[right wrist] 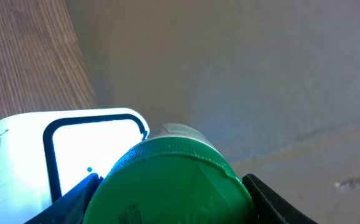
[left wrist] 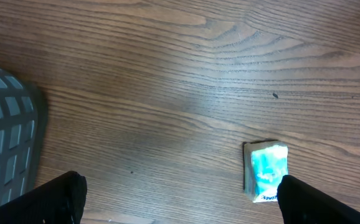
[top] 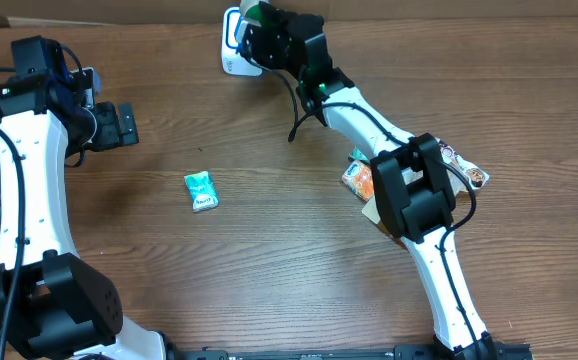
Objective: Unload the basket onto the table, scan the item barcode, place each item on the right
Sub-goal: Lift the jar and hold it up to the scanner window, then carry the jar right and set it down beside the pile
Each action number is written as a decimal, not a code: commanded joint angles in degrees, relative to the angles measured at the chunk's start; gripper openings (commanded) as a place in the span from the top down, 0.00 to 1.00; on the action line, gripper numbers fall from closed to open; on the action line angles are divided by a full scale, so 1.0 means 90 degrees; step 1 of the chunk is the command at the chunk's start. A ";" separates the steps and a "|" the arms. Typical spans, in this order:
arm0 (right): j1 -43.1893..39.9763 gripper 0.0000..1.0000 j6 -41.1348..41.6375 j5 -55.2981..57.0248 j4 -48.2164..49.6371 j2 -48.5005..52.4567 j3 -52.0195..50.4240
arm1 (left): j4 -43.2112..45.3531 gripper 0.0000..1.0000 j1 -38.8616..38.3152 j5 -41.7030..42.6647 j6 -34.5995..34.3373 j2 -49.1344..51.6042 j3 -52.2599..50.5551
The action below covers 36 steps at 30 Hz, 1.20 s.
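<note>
1. Holding the green-capped container (right wrist: 174, 180), the right tool (top: 261, 30) sits at the far edge of the worktop (top: 269, 260). Its jaws are partly closed on either side of the cap, just beside the white scanner (right wrist: 74, 146).
2. The container looks like rigid, round plastic and is probably light. Its smooth curved side could twist or slip in a two-finger pinch.
3. A hold across the cap or just below it seems safest, since it leaves the label free.
4. No barcode shows in any view, so the container likely needs turning to face the scanner window.
5. The left tool (top: 119, 125) hangs wide open and empty near the worktop's left edge, with a teal packet (left wrist: 267, 171) lying near it.
</note>
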 commanded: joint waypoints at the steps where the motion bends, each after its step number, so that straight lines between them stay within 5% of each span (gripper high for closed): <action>1: 0.0017 0.49 -0.0452 -0.0053 0.0228 -0.0131 0.0056 | 0.0010 0.00 -0.0061 0.0005 0.0143 -0.0002 0.0100; 21: 0.0095 0.49 -0.0653 -0.0034 0.0461 -0.0192 0.0058 | 0.0010 0.00 -0.0061 0.0005 0.0143 -0.0002 0.0100; 27: 0.0109 0.49 0.0498 -0.0029 0.0340 -0.0624 0.0058 | 0.0010 0.00 -0.0080 0.0005 0.0143 -0.0002 0.0100; 36: 0.0194 0.50 0.2907 0.0068 -0.2637 -0.2365 0.0058 | 0.0010 0.00 -0.0080 0.0005 0.0143 -0.0002 0.0100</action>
